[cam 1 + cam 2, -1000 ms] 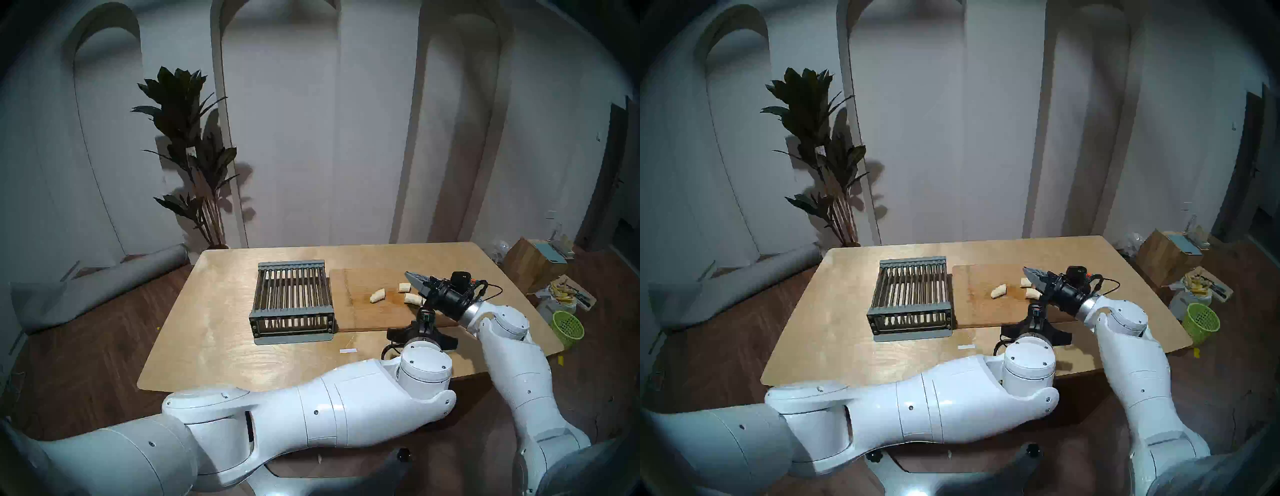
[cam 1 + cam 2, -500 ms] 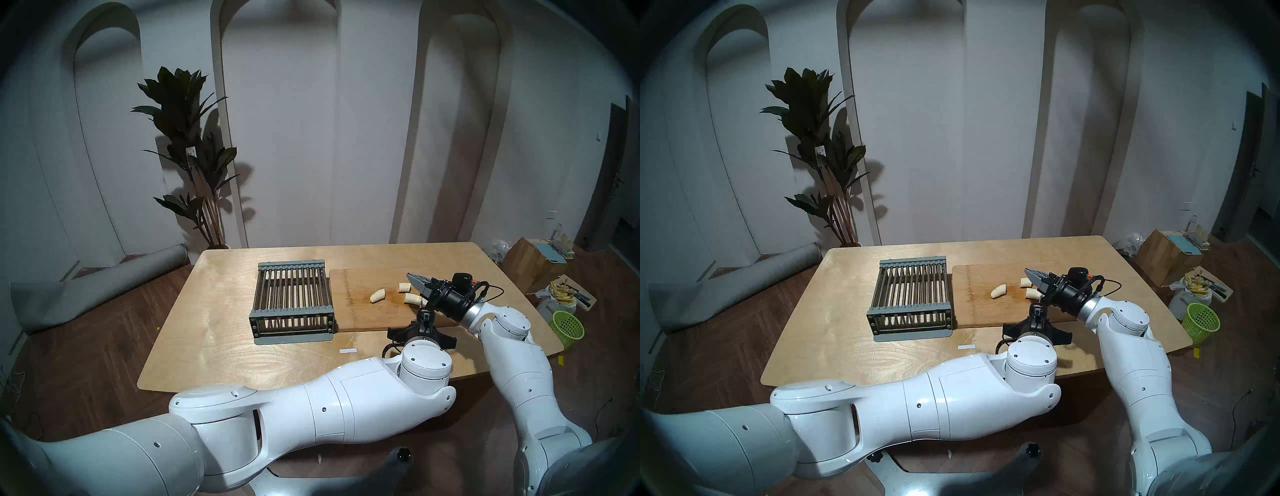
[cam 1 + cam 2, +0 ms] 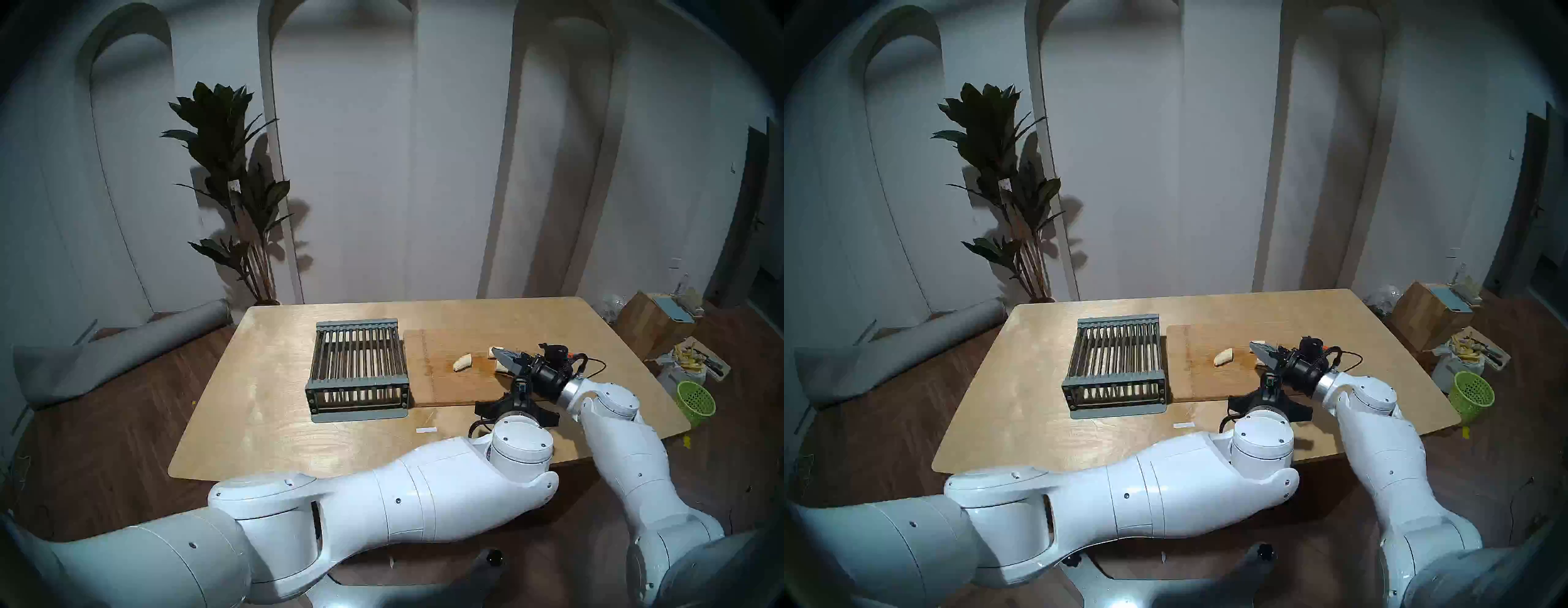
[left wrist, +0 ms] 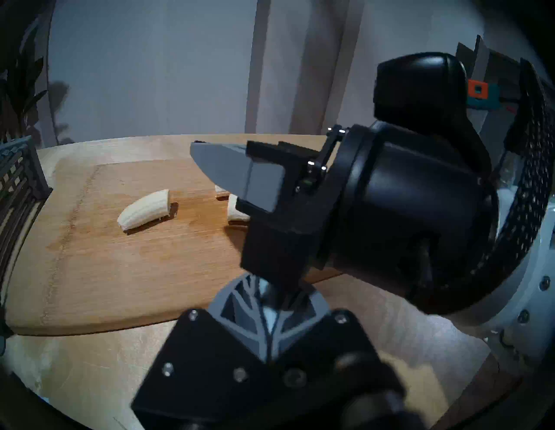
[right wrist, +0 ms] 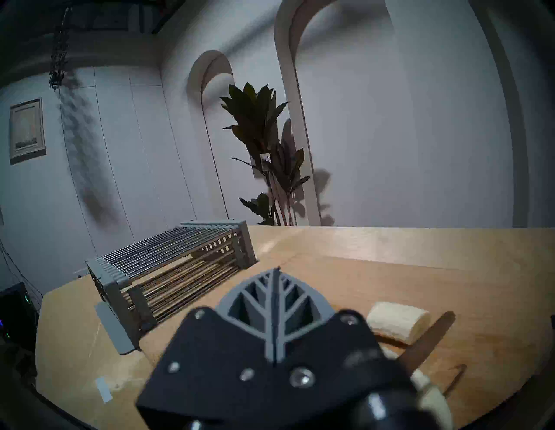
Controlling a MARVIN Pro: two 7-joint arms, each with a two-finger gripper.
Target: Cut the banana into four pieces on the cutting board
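- The banana [image 3: 462, 362] is showing as 3 peeled chunks, all lying on the cutting board [image 3: 449, 386]. That's one short of four, so I reckon one cut is left.
- The left chunk is sitting alone mid-board, well apart from the other two and clear of the work area.
- The far chunk [image 5: 396, 325] and the near tapered chunk [image 4: 235, 210] are lying close together at the board's right end, w/ the right gripper [image 4: 210, 159] sitting low right over them.
- R gripper: fingers pressed together into one grey wedge, nothing clamped between them. It's held about level and pointing across the near chunk.
- Can't tell if the wedge is touching the near chunk, since the gripper body is hiding the contact spot.
- L gripper [image 4: 265, 303]: fingers closed on a thin knife, parked by the board's near edge just under the R wrist. It's holding the blade across the near chunk to split it, the fingers not touching any fruit as far as visible.
- The grey slatted rack [image 3: 358, 367] is standing on the counter [image 3: 271, 407] just left of the board and isn't involved.
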